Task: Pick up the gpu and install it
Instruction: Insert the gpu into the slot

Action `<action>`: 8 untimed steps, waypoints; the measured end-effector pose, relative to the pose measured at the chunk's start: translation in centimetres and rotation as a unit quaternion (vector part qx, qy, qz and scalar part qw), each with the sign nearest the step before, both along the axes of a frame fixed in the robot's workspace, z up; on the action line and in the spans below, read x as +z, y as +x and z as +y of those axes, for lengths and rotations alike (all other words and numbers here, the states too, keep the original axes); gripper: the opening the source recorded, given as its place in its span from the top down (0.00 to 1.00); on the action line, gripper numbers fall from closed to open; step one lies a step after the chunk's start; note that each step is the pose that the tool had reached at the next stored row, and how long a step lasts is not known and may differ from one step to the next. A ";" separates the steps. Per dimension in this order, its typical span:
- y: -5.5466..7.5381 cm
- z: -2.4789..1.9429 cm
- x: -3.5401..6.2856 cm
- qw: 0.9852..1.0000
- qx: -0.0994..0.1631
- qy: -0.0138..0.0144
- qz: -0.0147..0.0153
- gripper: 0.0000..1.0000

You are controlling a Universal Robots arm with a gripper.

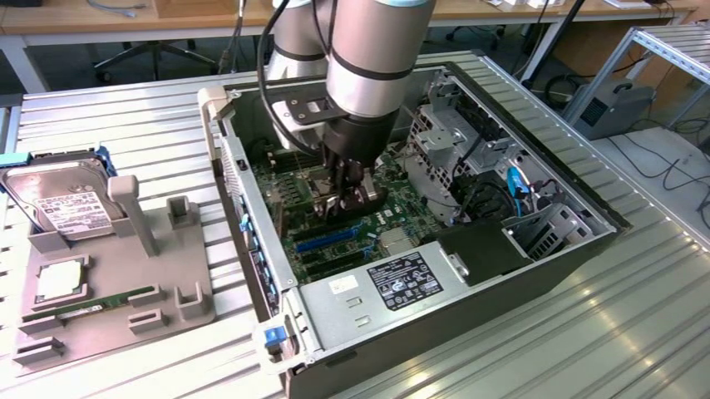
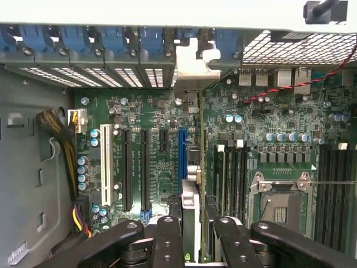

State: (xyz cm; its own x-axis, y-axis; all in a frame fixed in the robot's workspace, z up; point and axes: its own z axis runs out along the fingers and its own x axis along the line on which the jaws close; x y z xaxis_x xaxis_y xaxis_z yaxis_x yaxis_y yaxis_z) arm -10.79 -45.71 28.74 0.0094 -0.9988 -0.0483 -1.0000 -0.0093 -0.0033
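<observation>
My gripper (image 1: 347, 198) reaches down into the open computer case (image 1: 533, 249), over the green motherboard (image 1: 332, 241). It is shut on the gpu (image 2: 190, 215), a thin card seen edge-on between the two black fingers (image 2: 167, 240). The card stands upright just beside the blue slot (image 2: 182, 151), on the side toward the memory slots. Its silvery bracket end (image 2: 188, 70) reaches the case's rear wall with the blue slot clips. In the exterior view the card (image 1: 357, 202) shows as a dark piece under the fingers, low over the board.
A grey fixture (image 1: 166, 291) at the exterior view's left carries a hard drive (image 1: 61, 204), a processor (image 1: 61, 278) and a green memory stick (image 1: 106, 301). Inside the case are the power supply (image 1: 388, 287), a drive cage (image 1: 444, 141), the processor socket (image 2: 281, 204) and a cable bundle (image 2: 56, 125).
</observation>
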 end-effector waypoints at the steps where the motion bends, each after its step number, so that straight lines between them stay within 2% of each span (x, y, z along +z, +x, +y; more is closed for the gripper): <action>1: -0.1 -0.01 -0.07 1.000 0.000 0.000 0.000 0.73; 8: -0.5 -0.15 -0.36 1.000 0.000 -0.001 0.000 0.73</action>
State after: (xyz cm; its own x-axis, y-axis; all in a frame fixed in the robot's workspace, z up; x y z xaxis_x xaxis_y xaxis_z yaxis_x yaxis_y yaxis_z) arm -11.33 -45.86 28.38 0.0094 -0.9989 -0.0470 -1.0000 -0.0093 -0.0032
